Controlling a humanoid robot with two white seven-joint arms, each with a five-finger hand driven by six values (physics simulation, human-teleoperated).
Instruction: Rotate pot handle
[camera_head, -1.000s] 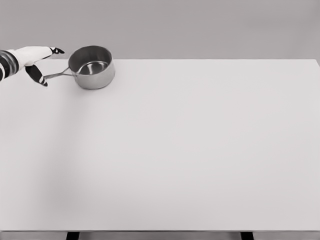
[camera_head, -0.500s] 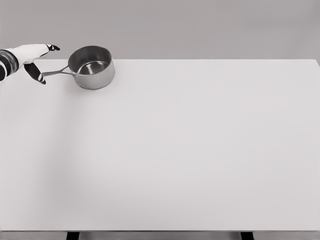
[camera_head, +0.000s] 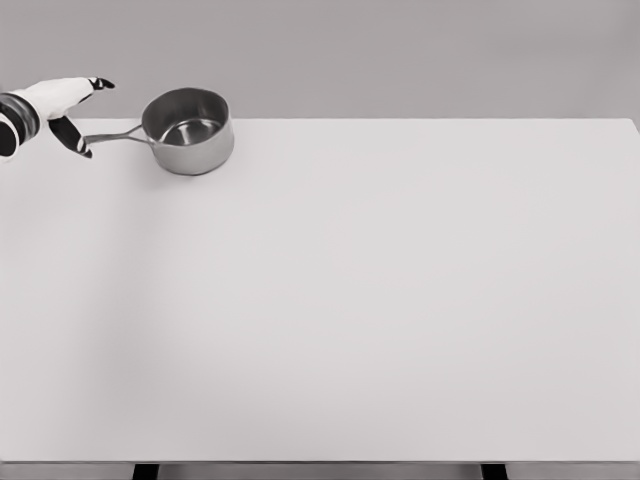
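Left hand, entering at the far left edge of the head view, fingers extended and loosely spread, gripping nothing; its dark-tipped thumb lies at the free end of the pot handle, contact probable but not resolvable at this size; right hand absent from the view. Pot, a small steel saucepan, stands upright and empty at the far left of the white table, near its far edge; handle points left toward the hand. Judged properties: rigid, polished metal, light when empty, likely to slide and pivot readily on the smooth tabletop; the thin handle is slippery, so a sideways push near its tip, where leverage is greatest, should turn the pot better than a pinch.
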